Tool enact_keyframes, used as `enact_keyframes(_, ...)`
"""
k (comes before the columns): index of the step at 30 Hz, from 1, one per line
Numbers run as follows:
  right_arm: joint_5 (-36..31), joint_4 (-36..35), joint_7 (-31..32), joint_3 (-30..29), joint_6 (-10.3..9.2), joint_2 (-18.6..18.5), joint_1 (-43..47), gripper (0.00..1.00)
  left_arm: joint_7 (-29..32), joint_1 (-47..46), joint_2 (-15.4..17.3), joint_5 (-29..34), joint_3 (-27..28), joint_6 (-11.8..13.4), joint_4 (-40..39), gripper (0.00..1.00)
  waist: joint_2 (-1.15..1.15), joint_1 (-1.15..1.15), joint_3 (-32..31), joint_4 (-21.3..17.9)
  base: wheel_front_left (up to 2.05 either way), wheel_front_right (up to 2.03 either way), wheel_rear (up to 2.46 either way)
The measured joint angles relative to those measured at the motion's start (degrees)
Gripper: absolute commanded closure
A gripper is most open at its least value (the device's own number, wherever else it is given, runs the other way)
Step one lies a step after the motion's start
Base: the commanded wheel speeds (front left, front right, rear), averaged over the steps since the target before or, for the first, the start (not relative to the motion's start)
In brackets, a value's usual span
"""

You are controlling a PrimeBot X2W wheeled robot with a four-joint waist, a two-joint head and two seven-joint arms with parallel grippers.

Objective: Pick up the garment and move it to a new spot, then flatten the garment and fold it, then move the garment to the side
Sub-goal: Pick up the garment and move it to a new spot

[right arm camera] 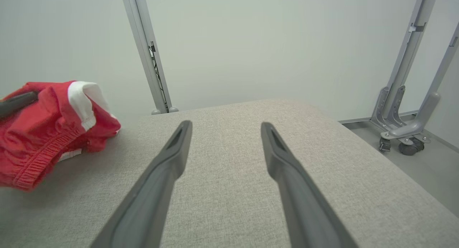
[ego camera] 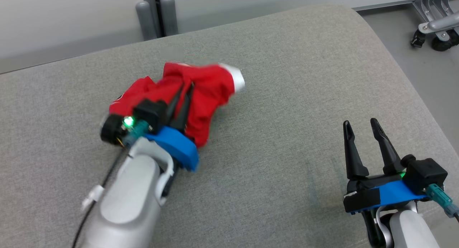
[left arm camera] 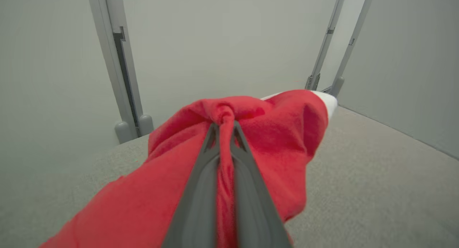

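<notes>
Cushion (ego camera: 294,54) of grey woven fabric spreads across the head view, its far right corner rounded. Behind it stands a pale wall (ego camera: 71,18) with two grey posts (ego camera: 156,17) at its foot. Grey floor (ego camera: 423,72) lies to the right, carrying a metal frame on wheels (ego camera: 435,31).

The red garment (ego camera: 209,85) with a white band sits bunched over the left-centre of the cushion, well apart from the right gripper. The right wrist view shows its gathered elastic hem (right arm camera: 43,158). Whether its lowest folds touch the cushion I cannot tell.

The left gripper (ego camera: 184,88) has its jaws pinched together on a twisted fold of the garment, and cloth drapes down both sides of the fingers (left arm camera: 200,190).

The right gripper (ego camera: 359,122) hangs over the cushion's near right part, jaws spread wide and holding nothing.
</notes>
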Motion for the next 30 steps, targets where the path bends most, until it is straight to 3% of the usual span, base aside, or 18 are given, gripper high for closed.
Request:
enact_keyframes(2, 0.0, 0.2, 0.0, 0.0, 0.00, 0.0, 0.0, 0.00, -0.7, 1.3, -0.8, 0.0, -1.7, 0.0, 2.2, 1.00, 0.00, 0.00, 0.0, 0.0, 0.00, 0.00, 0.00)
enact_keyframes(3, 0.0, 0.3, 0.0, 0.0, 0.00, 0.0, 0.0, 0.00, -1.0, 1.8, -1.1, 0.0, -2.7, 0.0, 3.1, 0.73, 0.00, 0.00, 0.0, 0.1, 0.00, 0.00, 0.00)
enact_keyframes(4, 0.0, 0.3, 0.0, 0.2, 0.00, 0.0, 0.0, 0.00, -1.4, 2.2, -1.5, -0.1, -3.4, 0.0, 3.9, 0.07, 0.01, 0.00, 0.0, 0.2, 0.00, 0.00, 0.00)
enact_keyframes(5, 0.0, 0.4, 0.0, 0.4, 0.00, 0.0, 0.0, 0.00, -1.7, 2.4, -1.9, -0.1, -3.9, 0.0, 4.6, 0.00, 0.01, 0.00, 0.0, 0.3, 0.00, 0.00, 0.00)
enact_keyframes(13, -0.4, 1.2, 0.0, 0.1, 0.00, 0.0, 0.3, 0.00, -4.2, 1.1, -2.4, 0.3, -4.1, 1.2, 1.5, 0.00, 0.00, 0.00, -2.1, 2.8, 0.00, 0.00, 0.00)
enact_keyframes(21, -1.3, 1.6, 0.0, -0.2, 0.00, 0.0, 1.7, 0.00, -4.3, 7.7, 1.1, 2.1, 4.1, 3.7, -11.6, 0.00, 0.00, 0.00, -5.2, 7.4, 0.00, 0.00, 0.00)
enact_keyframes(30, -2.3, 1.9, 0.0, -1.1, 0.00, 0.0, 3.0, 0.00, -4.3, 17.9, 4.1, 3.2, 14.3, 5.1, -18.3, 0.00, 0.00, 0.00, -7.3, 12.3, 0.00, 0.00, 0.00)
